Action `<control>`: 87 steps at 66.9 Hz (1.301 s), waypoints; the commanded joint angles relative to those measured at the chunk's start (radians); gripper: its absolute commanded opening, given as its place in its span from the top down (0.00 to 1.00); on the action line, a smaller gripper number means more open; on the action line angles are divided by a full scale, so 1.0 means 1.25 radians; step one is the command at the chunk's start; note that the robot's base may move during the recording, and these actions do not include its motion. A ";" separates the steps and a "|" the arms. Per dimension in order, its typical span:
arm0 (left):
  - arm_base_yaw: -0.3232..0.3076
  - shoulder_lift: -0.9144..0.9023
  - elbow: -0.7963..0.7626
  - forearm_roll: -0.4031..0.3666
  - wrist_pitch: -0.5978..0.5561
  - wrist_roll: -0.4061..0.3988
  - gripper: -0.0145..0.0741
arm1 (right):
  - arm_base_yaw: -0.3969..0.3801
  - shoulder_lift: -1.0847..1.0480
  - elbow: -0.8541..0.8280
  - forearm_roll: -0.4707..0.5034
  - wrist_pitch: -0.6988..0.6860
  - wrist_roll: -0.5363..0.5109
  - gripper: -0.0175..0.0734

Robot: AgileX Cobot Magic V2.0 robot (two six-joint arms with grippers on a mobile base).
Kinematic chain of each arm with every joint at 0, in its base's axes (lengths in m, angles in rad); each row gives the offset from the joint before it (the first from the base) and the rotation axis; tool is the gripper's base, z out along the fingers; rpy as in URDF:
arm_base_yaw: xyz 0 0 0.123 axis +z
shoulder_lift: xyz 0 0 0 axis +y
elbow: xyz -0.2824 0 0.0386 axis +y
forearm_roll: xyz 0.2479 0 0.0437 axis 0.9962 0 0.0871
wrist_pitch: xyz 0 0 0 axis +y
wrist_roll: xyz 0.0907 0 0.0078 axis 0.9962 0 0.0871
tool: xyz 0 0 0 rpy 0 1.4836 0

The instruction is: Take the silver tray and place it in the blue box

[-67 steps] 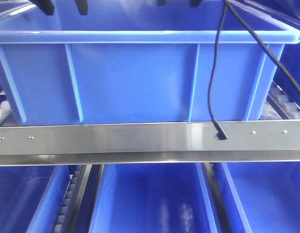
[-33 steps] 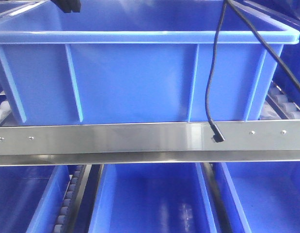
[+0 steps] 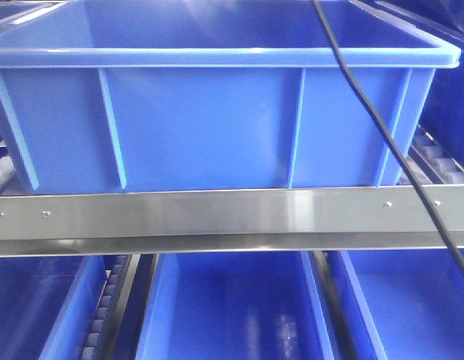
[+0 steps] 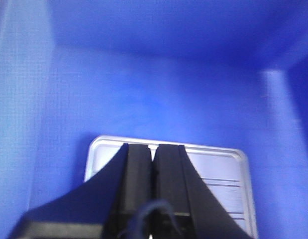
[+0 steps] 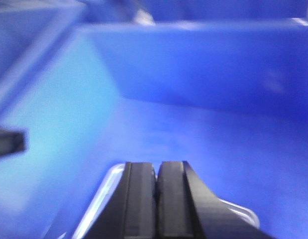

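Note:
The blue box (image 3: 217,127) fills the front view; neither gripper shows there. In the left wrist view the silver tray (image 4: 213,169) lies flat on the blue box's floor (image 4: 144,99), its ribs showing at the right. My left gripper (image 4: 154,147) is shut, with its fingers over the tray's far rim and above it, holding nothing. In the right wrist view my right gripper (image 5: 156,164) is shut and empty over the tray (image 5: 101,199), whose rounded corners show on both sides, inside the box (image 5: 218,74).
A flat steel crossbar with screws (image 3: 217,214) runs in front of the box. A black cable (image 3: 381,135) hangs across the box's right side. More blue crates (image 3: 232,315) and a roller track (image 3: 104,315) lie below. A dark object (image 5: 9,142) shows at the left edge.
The gripper fingers seen at the top of the front view have risen out of frame. The black cable has swung right and its end has left the crossbar.

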 commanded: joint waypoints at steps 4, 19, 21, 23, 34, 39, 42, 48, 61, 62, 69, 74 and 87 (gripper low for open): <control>-0.016 -0.151 0.125 0.006 -0.213 0.045 0.94 | -0.005 -0.130 0.106 -0.101 -0.183 -0.002 0.75; -0.045 -0.377 0.435 0.155 -0.564 0.051 0.94 | -0.005 -0.326 0.293 -0.134 -0.224 -0.002 0.75; -0.045 -0.414 0.471 0.184 -0.602 0.051 0.94 | -0.005 -0.353 0.312 -0.134 -0.224 -0.002 0.75; -0.045 -0.444 0.509 0.199 -0.621 0.051 0.94 | -0.005 -0.386 0.334 -0.135 -0.224 -0.002 0.75; -0.045 -0.613 0.650 0.201 -0.624 0.051 0.94 | -0.005 -0.541 0.442 -0.185 -0.222 -0.002 0.75; -0.045 -0.681 0.690 0.201 -0.624 0.051 0.94 | -0.005 -0.598 0.487 -0.196 -0.222 -0.002 0.75; -0.045 -0.715 0.710 0.201 -0.624 0.039 0.94 | -0.005 -0.637 0.516 -0.196 -0.220 -0.002 0.75; -0.045 -0.784 0.742 0.201 -0.623 0.035 0.94 | -0.005 -0.708 0.567 -0.196 -0.218 -0.002 0.75; -0.045 -0.892 0.792 0.201 -0.614 0.035 0.94 | -0.005 -0.861 0.657 -0.196 -0.216 -0.002 0.75; -0.045 -0.898 0.795 0.201 -0.614 0.035 0.94 | -0.005 -0.867 0.659 -0.196 -0.216 -0.002 0.75; -0.045 -0.912 0.814 0.201 -0.614 0.035 0.94 | -0.005 -0.899 0.666 -0.196 -0.216 -0.002 0.75; -0.045 -0.912 0.816 0.201 -0.612 0.035 0.94 | -0.005 -0.900 0.666 -0.196 -0.216 -0.002 0.75; -0.045 -0.912 0.816 0.201 -0.615 0.035 0.94 | -0.005 -0.899 0.666 -0.196 -0.216 -0.002 0.75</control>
